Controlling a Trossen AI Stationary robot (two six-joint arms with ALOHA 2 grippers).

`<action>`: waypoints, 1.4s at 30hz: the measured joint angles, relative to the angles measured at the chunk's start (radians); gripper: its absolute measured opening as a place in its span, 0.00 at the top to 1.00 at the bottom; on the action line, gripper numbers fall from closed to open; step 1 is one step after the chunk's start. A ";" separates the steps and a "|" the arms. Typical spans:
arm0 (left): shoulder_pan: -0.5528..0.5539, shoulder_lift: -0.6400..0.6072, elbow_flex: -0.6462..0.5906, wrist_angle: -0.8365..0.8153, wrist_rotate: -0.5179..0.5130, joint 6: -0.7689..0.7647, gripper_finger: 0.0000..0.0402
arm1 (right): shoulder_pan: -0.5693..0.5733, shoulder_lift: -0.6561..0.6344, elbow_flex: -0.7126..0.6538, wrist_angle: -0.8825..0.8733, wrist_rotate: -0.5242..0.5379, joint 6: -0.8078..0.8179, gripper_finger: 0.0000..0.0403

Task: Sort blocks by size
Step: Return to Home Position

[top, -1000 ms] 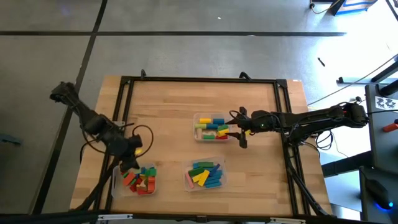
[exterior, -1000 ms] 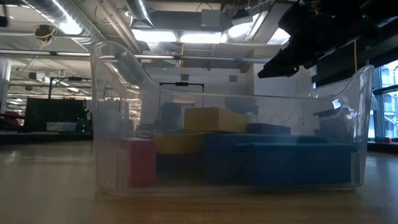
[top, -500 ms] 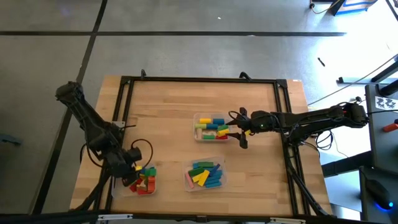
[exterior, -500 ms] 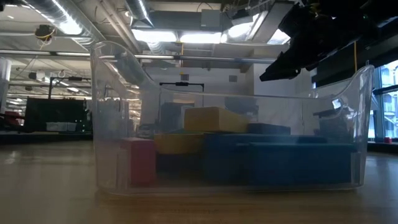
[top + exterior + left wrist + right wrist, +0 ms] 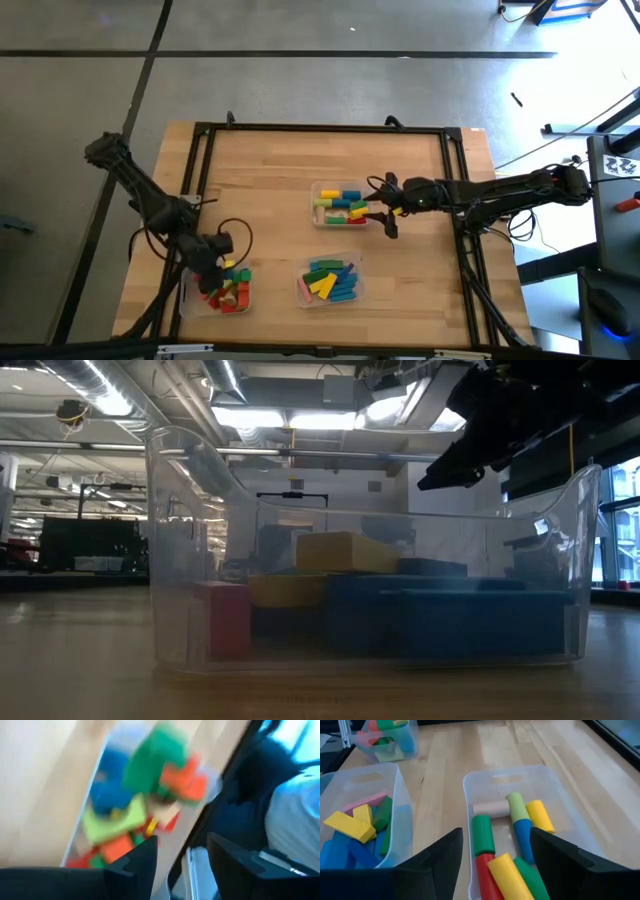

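**Both sets of fingers spread and empty; the blocks (image 5: 338, 206) lie in three trays**

The rounded-block tray (image 5: 315, 188), a clear plastic one near the middle of the worktop (image 5: 270, 170), holds short round bars lying side by side. They are green, yellow, blue and red, with one pale tan.

The right gripper (image 5: 385, 206) hovers just beside this tray's right end and points at it. Its fingers (image 5: 437, 862) stand wide apart with nothing between them.

A second tray (image 5: 300, 290) sits just in front of the rounded-block tray, toward the worktop's front edge, and the two do not touch. It carries flat bars, mostly blue, with green, yellow and one pink among them. From worktop height a red piece shows behind its clear wall, with a yellow one resting on top of the blue.

A third tray (image 5: 250, 290) stands well to the left of the rounded-block tray and nearer the front edge than it. Red, orange, green and yellow pieces are heaped inside.

The left gripper (image 5: 211, 280) hangs over this third tray. Its fingers (image 5: 137, 865) are parted with a clear gap and hold nothing. The left wrist view is blurred, so the single pieces beneath it cannot be made out beyond their colours.
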 joint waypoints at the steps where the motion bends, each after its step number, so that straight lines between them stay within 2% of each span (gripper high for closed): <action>1: 0.021 -0.008 0.000 0.017 -0.021 0.055 0.59 | 0.000 0.000 0.008 -0.007 0.000 -0.001 0.43; 5: 0.126 -0.033 0.000 0.061 -0.141 0.319 0.61 | 0.000 0.000 0.039 -0.032 0.000 -0.022 0.43; 9: 0.250 -0.038 0.000 0.114 -0.260 0.646 0.64 | -0.002 0.000 0.049 -0.029 -0.020 -0.043 0.43; 14: 0.427 -0.037 0.000 0.244 -0.278 1.035 0.69 | -0.051 0.000 0.048 -0.028 -0.104 -0.054 0.43; 19: 0.576 -0.041 -0.030 0.401 -0.276 1.314 0.75 | -0.123 0.000 0.029 -0.006 -0.156 -0.055 0.43; 23: 0.677 -0.067 -0.106 0.512 -0.257 1.407 0.79 | -0.154 -0.002 0.001 -0.003 -0.158 -0.054 0.49; 27: 0.762 -0.125 -0.205 0.647 -0.199 1.442 0.84 | -0.158 -0.060 -0.031 -0.003 -0.158 -0.035 0.59; 30: 0.813 -0.181 -0.279 0.754 -0.149 1.455 0.87 | -0.157 -0.148 -0.071 -0.004 -0.158 -0.020 0.67; 34: 0.850 -0.263 -0.368 0.835 -0.134 1.456 0.92 | -0.157 -0.293 -0.143 0.001 -0.158 0.000 0.76; 42: 0.885 -0.413 -0.539 1.015 -0.133 1.419 1.00 | -0.157 -0.565 -0.274 0.018 -0.138 0.070 0.87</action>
